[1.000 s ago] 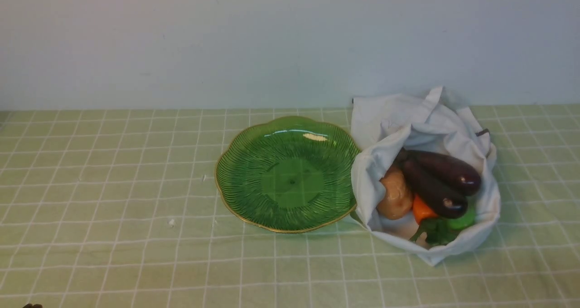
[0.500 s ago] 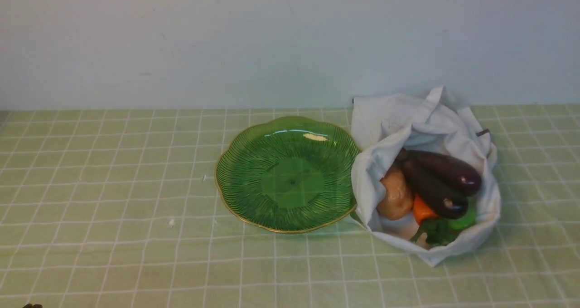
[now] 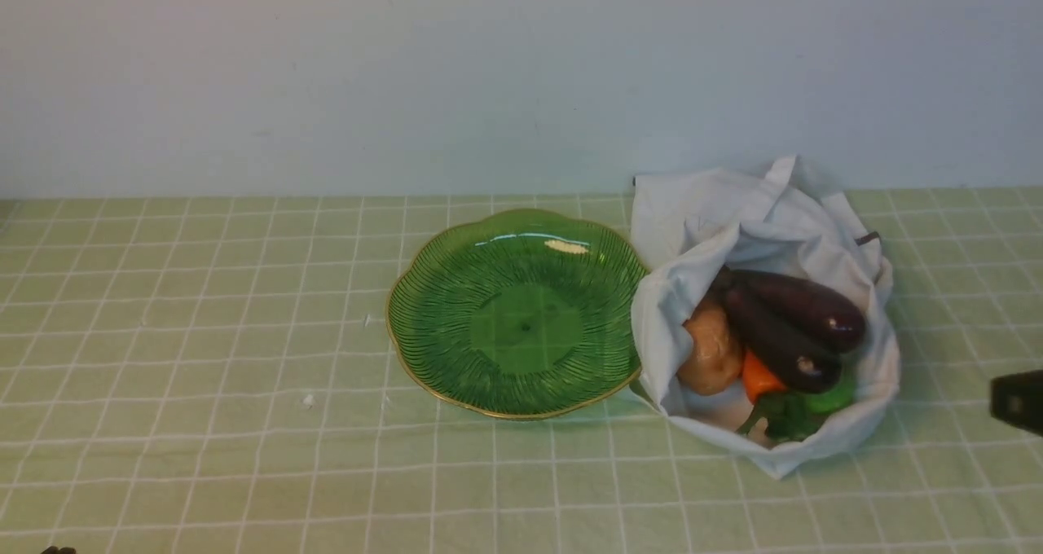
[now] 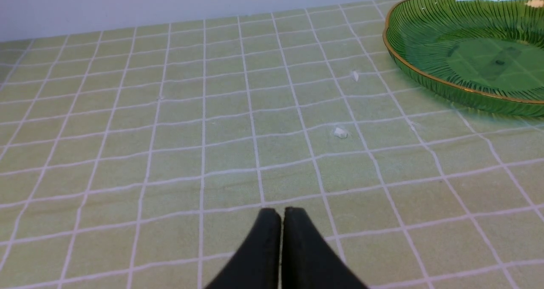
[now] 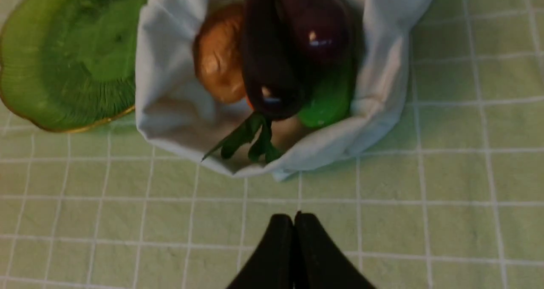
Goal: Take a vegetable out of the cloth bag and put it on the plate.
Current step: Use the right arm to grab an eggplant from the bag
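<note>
The slim, long, glossy dark purple eggplant (image 3: pixel 778 338) lies inside the soft white fabric bag (image 3: pixel 662 309), its stem end pointing to about eleven o'clock in the front view and its rounded end to about five. It rests beside and partly across the thicker, plumper dark purple eggplant (image 3: pixel 815 305), which sits on its two o'clock side. A rounded brown vegetable (image 3: pixel 710 354) is toward nine o'clock within the bag, with an orange one (image 3: pixel 760 377) and a smooth green one (image 3: pixel 835 393) partly hidden lower down, and dark green leaves (image 3: pixel 786 417) near six o'clock. The round translucent green glass plate (image 3: pixel 525 326), with its radiating ribs and wavy gold rim, stands at the bag's nine o'clock and carries nothing. So the task looks to be at its very start: nothing is taken out, and the reach, the grasp, the lift clear of the cloth and the placing all remain. The black right gripper (image 5: pixel 296 221) is outside the bag, between three and four o'clock of it in the front view, its jaws together and empty; they need to part before any grasp. The black left gripper (image 4: pixel 283 216) is well away, toward seven o'clock from the plate, its jaws also brought together with nothing between them.
</note>
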Available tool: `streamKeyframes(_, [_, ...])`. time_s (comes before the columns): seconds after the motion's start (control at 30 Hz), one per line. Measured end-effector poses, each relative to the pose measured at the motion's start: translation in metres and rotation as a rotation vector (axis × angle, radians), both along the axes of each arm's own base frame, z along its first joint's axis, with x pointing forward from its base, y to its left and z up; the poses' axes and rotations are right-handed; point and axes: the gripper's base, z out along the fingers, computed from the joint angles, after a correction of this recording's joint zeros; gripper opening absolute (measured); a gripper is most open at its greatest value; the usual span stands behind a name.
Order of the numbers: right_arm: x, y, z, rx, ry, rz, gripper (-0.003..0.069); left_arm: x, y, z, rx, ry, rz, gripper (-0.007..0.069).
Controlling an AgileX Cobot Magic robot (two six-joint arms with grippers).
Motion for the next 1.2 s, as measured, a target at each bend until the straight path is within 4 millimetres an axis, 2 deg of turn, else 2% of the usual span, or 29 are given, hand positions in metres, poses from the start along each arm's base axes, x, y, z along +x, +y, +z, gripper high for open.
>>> streamKeyframes(0.07, [0.014,0.004,-0.003,0.006,0.029,0.031,0.0001,0.0,0.0,0.0,0.0,0.0,0.0,-0.0008])
streamKeyframes(0.17, [0.052,0.023,-0.013,-0.005,0.089,0.144,0.0056,0.0,0.0,0.0,0.0,0.0,0.0,-0.0008])
streamKeyframes(0.23, [0.062,0.029,-0.014,-0.013,0.098,0.171,0.008,0.0,0.0,0.0,0.0,0.0,0.0,-0.0008])
streamKeyframes(0.3, [0.084,0.044,-0.017,-0.048,0.108,0.228,0.0149,0.0,0.0,0.0,0.0,0.0,0.0,-0.0008])
streamKeyframes(0.4, [0.104,0.054,-0.025,-0.105,0.129,0.257,0.0248,0.0,0.0,0.0,0.0,0.0,0.0,-0.0008])
streamKeyframes(0.47, [0.121,0.058,-0.036,-0.149,0.154,0.249,0.0341,0.0,0.0,0.0,0.0,0.0,0.0,-0.0008])
streamKeyframes(0.5, [0.123,0.059,-0.038,-0.152,0.159,0.248,0.0348,0.0,0.0,0.0,0.0,0.0,0.0,-0.0008])
streamKeyframes(0.6, [0.136,0.059,-0.055,-0.184,0.177,0.229,0.0441,0.0,0.0,0.0,0.0,0.0,0.0,-0.0008])
streamKeyframes(0.7, [0.143,0.06,-0.07,-0.191,0.202,0.225,0.0477,0.0,0.0,0.0,0.0,0.0,0.0,-0.0008])
streamKeyframes(0.93, [0.152,0.062,-0.092,-0.199,0.241,0.223,0.047,0.0,0.0,0.0,0.0,0.0,0.0,-0.0008])
streamKeyframes(1.0, [0.152,0.061,-0.092,-0.205,0.239,0.225,0.0428,0.0,0.0,0.0,0.0,0.0,0.0,-0.0008])
streamKeyframes(1.03, [0.153,0.061,-0.09,-0.212,0.239,0.231,0.0377,0.0,0.0,0.0,0.0,0.0,0.0,-0.0008])
streamKeyframes(1.2, [0.152,0.062,-0.078,-0.221,0.279,0.263,0.0374,0.0,0.0,0.0,0.0,0.0,0.0,-0.0008])
